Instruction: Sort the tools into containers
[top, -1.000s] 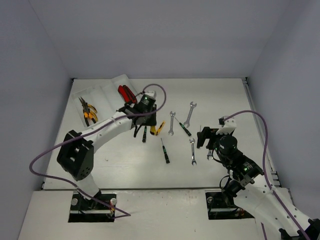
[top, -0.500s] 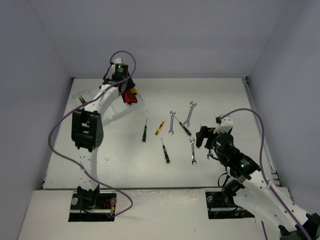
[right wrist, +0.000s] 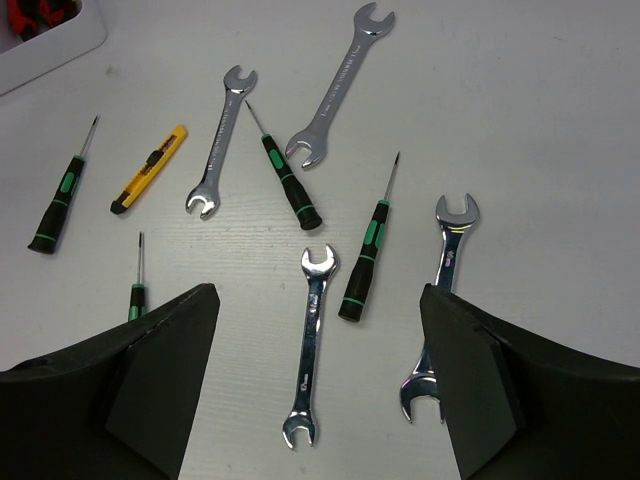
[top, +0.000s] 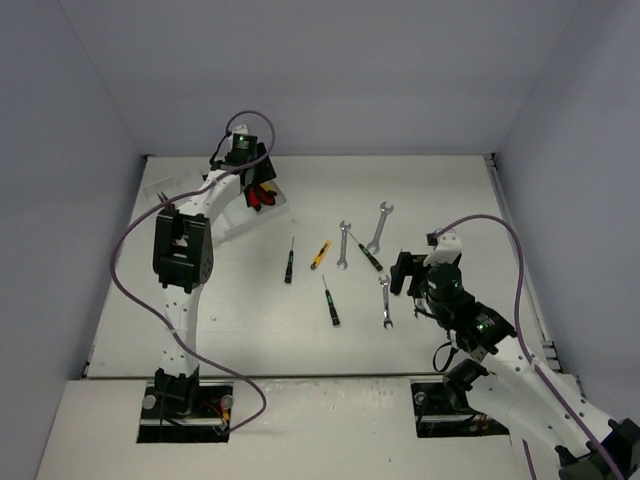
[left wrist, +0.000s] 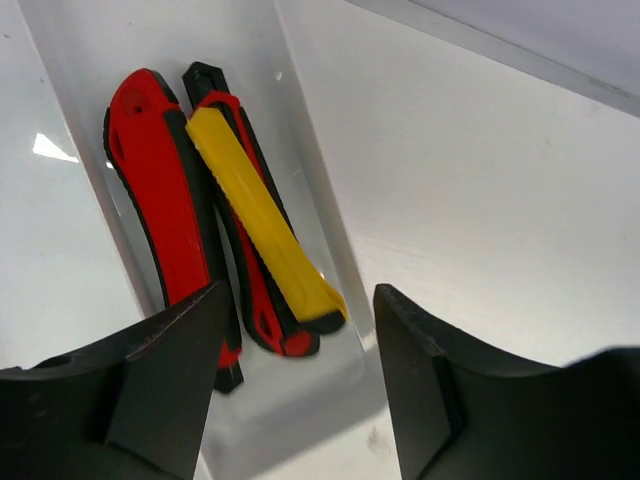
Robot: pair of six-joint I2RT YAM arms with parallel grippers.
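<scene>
**Stock on hand: three knives in the tray, nine tools loose on the table**

**Left gripper** (left wrist: 300,300): my jaws stand apart and hold nothing. They hang over the tray (left wrist: 305,190) at the far left of the table (top: 450,200), above the outermost compartment on the side facing the loose tools.

**Contents of that compartment**
- red knife (left wrist: 160,190), lying lengthwise along the inner wall
- red-and-black knife (left wrist: 255,300), just beside it and touching
- yellow knife (left wrist: 260,215), resting on top of the red-and-black one

I cannot see the other compartments well enough to list them.

**Right gripper** (right wrist: 318,300): my jaws are spread wide and hold nothing. They hover above the table near the right-hand group of tools and touch none of them.

**Loose on the table, seen from my right wrist**
- small yellow knife (right wrist: 148,168), between the left screwdriver (right wrist: 62,195) and the left wrench (right wrist: 222,140)
- near screwdriver (right wrist: 135,290), partly hidden behind my finger
- middle screwdriver (right wrist: 285,185), its tip close to the left wrench's upper end
- long wrench (right wrist: 340,85), farthest away and slanted
- right screwdriver (right wrist: 368,245), between the near wrench (right wrist: 310,345) and the right wrench (right wrist: 440,300)
- the right wrench's lower end is partly covered by my other finger

All nine lie flat and well apart from the tray.
</scene>
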